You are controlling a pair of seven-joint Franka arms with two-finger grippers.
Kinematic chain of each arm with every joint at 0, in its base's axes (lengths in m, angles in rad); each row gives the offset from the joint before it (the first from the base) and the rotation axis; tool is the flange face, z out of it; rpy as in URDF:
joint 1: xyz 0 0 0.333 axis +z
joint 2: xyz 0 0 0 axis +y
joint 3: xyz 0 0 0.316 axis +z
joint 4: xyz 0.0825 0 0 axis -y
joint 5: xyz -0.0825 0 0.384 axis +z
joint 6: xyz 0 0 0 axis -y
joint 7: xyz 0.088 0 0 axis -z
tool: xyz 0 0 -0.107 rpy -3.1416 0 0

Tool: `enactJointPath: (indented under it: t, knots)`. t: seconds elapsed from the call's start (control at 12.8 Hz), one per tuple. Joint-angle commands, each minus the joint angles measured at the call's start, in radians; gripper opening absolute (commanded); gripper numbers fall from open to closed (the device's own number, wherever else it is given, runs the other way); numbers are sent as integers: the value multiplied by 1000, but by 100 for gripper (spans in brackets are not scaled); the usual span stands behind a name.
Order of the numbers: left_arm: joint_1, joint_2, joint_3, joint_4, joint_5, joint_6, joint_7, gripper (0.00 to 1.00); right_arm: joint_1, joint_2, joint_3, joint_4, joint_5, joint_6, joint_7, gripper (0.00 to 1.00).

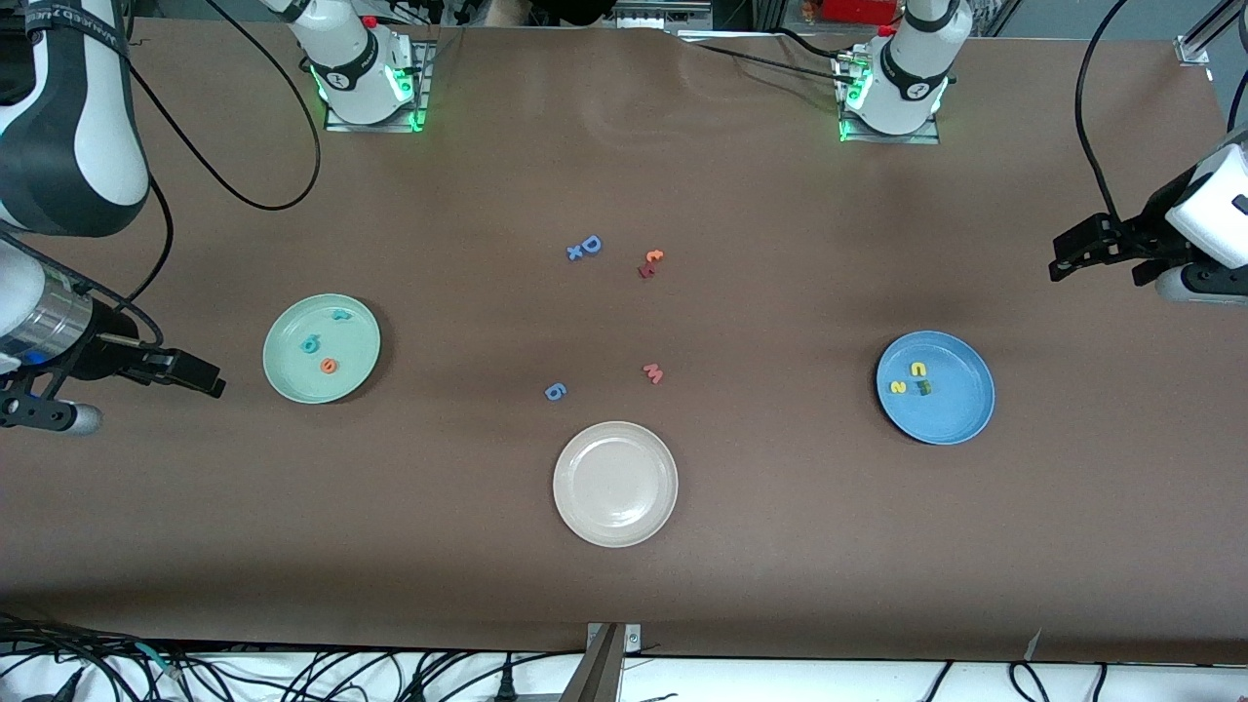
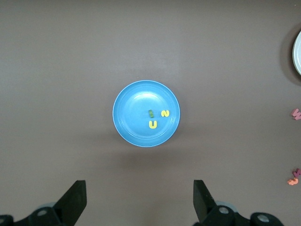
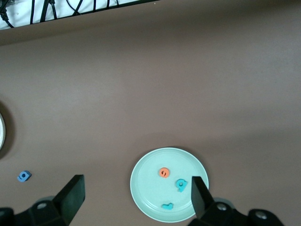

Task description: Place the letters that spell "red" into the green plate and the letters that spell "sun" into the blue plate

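Round mint-green plastic plate (image 1: 321, 348), mid-left of frame: three foam letters, two teal, one orange. Round blue plastic plate (image 1: 935, 387), mid-right: two yellow, one dark green. Left gripper (image 1: 1071, 255) and right gripper (image 1: 195, 372) at the frame edges, jaws open, empty.

Whole table seen from high front cam, facing robot bases. Blue plate (image 1: 960, 419) (image 2: 127, 127) looked down on by left wrist cam; green plate (image 1: 288, 375) (image 3: 146, 197) by right wrist cam, both from well above. Each plate shared w/ front view.

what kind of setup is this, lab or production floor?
Most likely a robotics lab bench: two arms bolted to a brown-covered table, loose cables along its edge, and toy props, namely foam letters in a green plate and a blue plate.
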Motion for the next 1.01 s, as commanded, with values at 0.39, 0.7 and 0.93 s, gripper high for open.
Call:
enactJointPath:
  t: [0.39,0.7,0.93]
  knots:
    - [9,9,-1,23,23,-23,-10,100,-5,-23,3,-9,18,-1,9,100]
    - [7,15,-1,34,23,-23,-10,100,-5,-23,3,-8,18,0,11,100]
    - [7,17,-1,34,23,-23,-11,100,-5,-27,3,-6,18,-6,11,100]
